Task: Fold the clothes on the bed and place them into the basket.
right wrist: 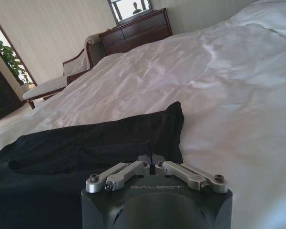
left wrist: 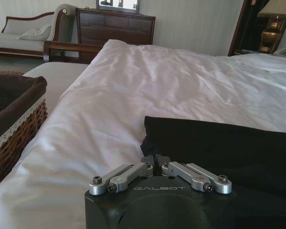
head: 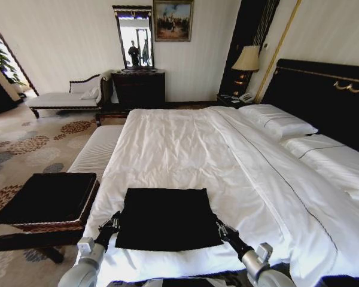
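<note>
- Garment: the black short-sleeved T-shirt (head: 166, 217) lies as a folded, roughly rectangular black panel on the near end of the large bed with white duvet, white pillows and tall black headboard with gold trim (head: 227, 149). No lettering is visible on the upper face
- Garment position: it sits close to the foot edge of the white duvet, nearer the robot's left side of the bed than the right
- Left gripper (head: 110, 227): located at the left edge of the T-shirt, low on the duvet. In the left wrist view (left wrist: 155, 164) its metal fingers (left wrist: 128, 172) are drawn together with black fabric pinched between the tips
- Right gripper (head: 222, 229): located at the right edge of the T-shirt. In the right wrist view (right wrist: 152, 164) its fingers (right wrist: 181, 171) are likewise closed narrow on the black cloth at the garment's edge
- Basket: the shallow rectangular brown woven wicker basket with black fabric lining (head: 48, 200) stands on a low dark wooden stool to the left of the bed, just beside the bed's near corner. The left wrist view shows its wicker wall and lace-trimmed rim (left wrist: 14, 129)
- Surroundings: a long white-cushioned bench (head: 96, 149) runs along the bed's left side beyond the basket
</note>
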`<state>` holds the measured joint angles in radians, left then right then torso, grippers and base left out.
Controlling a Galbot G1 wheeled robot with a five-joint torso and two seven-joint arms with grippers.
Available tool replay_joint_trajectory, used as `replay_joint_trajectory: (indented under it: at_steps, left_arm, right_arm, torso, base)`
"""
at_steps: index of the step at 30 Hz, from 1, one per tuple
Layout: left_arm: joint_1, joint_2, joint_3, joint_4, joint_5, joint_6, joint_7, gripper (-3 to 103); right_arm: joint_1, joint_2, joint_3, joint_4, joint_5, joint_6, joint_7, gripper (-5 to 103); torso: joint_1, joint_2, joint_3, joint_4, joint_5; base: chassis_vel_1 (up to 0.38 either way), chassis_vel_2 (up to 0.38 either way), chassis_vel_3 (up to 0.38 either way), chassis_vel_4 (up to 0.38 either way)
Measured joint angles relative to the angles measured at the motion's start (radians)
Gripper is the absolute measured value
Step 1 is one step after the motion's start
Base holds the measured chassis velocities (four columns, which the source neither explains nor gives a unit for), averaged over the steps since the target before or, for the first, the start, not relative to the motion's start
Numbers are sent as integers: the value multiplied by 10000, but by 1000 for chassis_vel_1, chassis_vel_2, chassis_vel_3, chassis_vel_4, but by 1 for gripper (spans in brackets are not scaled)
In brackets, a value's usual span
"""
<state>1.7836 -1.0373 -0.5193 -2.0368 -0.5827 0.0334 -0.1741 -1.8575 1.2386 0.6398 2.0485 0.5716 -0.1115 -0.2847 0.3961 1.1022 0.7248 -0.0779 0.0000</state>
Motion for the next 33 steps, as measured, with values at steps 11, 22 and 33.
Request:
replay_joint_trajectory:
  at_steps: [11,22,33]
  left_arm:
    - [97,0,76,2,110,-5,-54,2]
    - [613,-208,-109,-342,348,198,-169,34]
    - [704,-359,-918,-741,-361,260,-233,72]
  right_arm:
    - [35,87,-163,-154,-143,50,2,-3]
    - [-255,241,144,-129,-23,159,-68,38]
    - [-288,203,940,537,837,58,191,77]
  torso:
    - [0,0,1,0,0]
    - [0,0,0,0,-1]
    - [0,0,1,0,0]
  base:
    - [0,0,0,0]
    - [0,0,0,0]
    - [0,0,0,0]
